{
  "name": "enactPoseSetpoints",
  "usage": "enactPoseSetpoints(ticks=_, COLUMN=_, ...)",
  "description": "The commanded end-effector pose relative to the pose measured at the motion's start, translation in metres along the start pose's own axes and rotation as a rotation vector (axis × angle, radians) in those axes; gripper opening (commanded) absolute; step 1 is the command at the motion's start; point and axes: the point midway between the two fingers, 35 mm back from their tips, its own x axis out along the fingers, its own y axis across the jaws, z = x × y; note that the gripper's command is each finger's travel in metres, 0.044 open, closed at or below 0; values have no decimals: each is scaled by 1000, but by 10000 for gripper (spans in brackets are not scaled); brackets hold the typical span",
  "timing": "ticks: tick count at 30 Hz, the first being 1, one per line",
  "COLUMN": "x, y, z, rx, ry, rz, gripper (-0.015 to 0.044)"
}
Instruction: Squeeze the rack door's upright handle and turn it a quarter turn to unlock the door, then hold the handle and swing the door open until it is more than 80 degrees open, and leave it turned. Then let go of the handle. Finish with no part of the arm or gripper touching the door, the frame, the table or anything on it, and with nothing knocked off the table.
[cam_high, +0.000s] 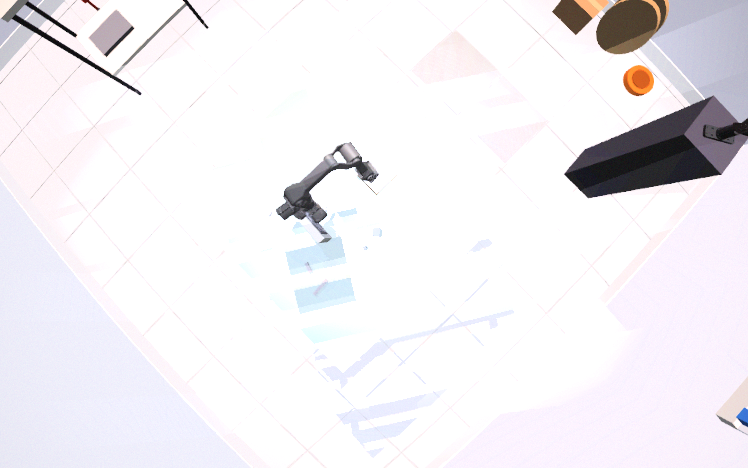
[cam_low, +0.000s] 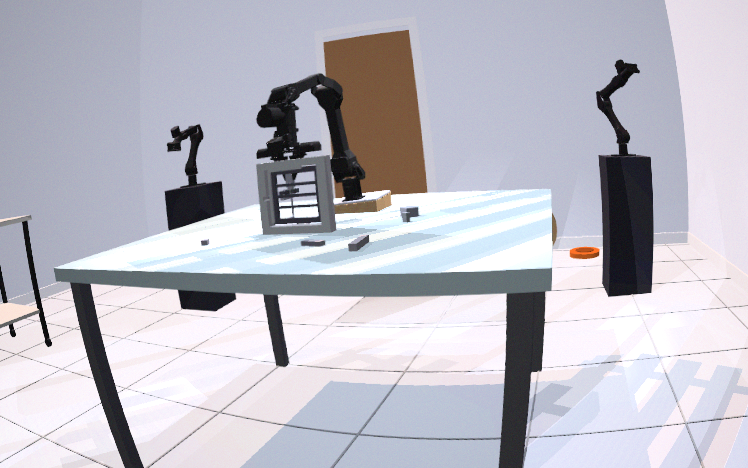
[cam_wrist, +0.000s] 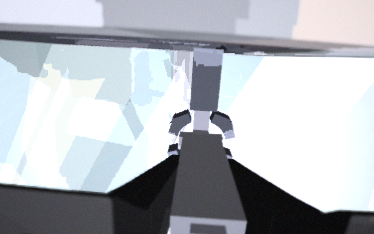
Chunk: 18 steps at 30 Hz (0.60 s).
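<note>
Exterior view, pale blue table (cam_high: 314, 256) (cam_low: 303, 282) (cam_wrist: 300, 125) before us, black six-joint arm (cam_high: 317, 176) (cam_low: 335, 118) arching over, grey rectangular rack frame (cam_high: 316, 231) (cam_low: 326, 198) (cam_wrist: 150, 20) upright on the tabletop, our gripper (cam_high: 301, 213) (cam_low: 289, 184) (cam_wrist: 201, 165) pinching the dark grey blocky handle (cam_wrist: 200, 177) behind it.

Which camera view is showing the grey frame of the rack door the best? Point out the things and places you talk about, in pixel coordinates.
The exterior view: the grey frame (cam_high: 319, 230) (cam_low: 327, 198) (cam_wrist: 175, 17) stands upright there, with its sides and opening visible. The top view shows mainly its narrow upper edge; the wrist view shows only a close part, crossing the picture's top.
</note>
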Motion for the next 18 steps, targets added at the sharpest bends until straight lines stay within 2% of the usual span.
enactPoseSetpoints(ticks=1, x=0, y=0, z=0, rx=-3, ry=-2, rz=-1, gripper=23)
enactPoseSetpoints(ticks=8, x=0, y=0, z=0, rx=29, ry=-2, rz=-1, gripper=8)
enactPoseSetpoints(ticks=18, x=0, y=0, z=0, rx=513, ry=-2, rz=0, gripper=8)
